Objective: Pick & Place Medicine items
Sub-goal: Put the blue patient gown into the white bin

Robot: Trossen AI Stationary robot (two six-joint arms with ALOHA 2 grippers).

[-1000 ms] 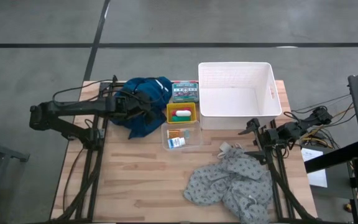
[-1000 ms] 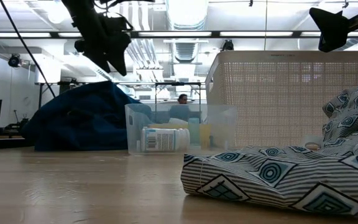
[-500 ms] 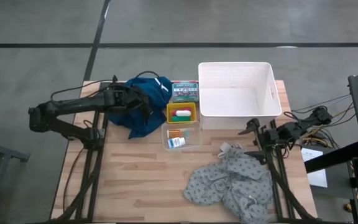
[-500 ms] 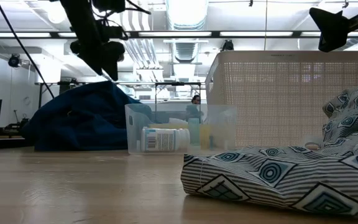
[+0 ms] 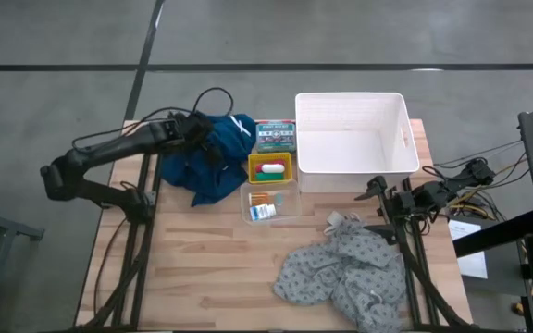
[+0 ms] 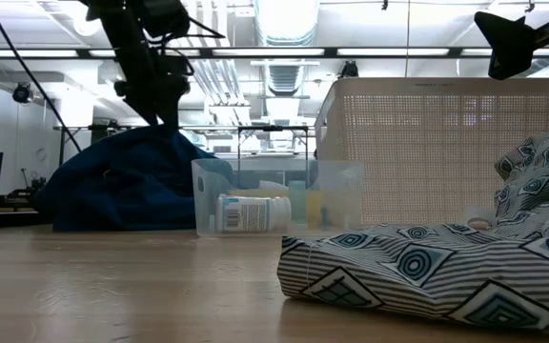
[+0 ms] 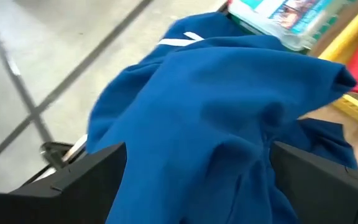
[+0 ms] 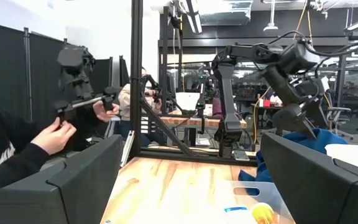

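Dark fingers of the left gripper (image 5: 213, 141) stand wide apart and empty above the blue cloth (image 5: 209, 162), which is heaped at the far left part of the table (image 5: 192, 268). In the left wrist view both fingers (image 7: 86, 177) frame the cloth's folds from close above; whether they touch the fabric I cannot tell. From table height the same gripper (image 6: 165, 105) hangs over the cloth's peak (image 6: 122, 186).

Just beside the cloth, toward the table's middle, sits a green box (image 5: 275, 135), then a yellow tray (image 5: 271, 167) holding a red tube (image 5: 270, 174) and a white tube (image 5: 270, 167), and nearer still a clear tray (image 5: 271, 203). In that clear tray lie a small orange pack (image 5: 263, 197) and a white-and-blue bottle (image 5: 264, 212); in the low view the bottle (image 6: 252, 212) lies on its side behind the clear wall.

A white basket (image 5: 352, 141) stands at the far right, just beyond the yellow tray's side. A grey patterned cloth (image 5: 340, 273) is crumpled on the near right part of the table.

The right gripper (image 5: 376, 202) waits with its fingers wide and empty at the table's right edge, near the basket's near corner and just above the grey cloth. Its wrist view looks across the table toward the left arm (image 8: 278, 62), and a person (image 8: 17, 146) stands in the room beyond.
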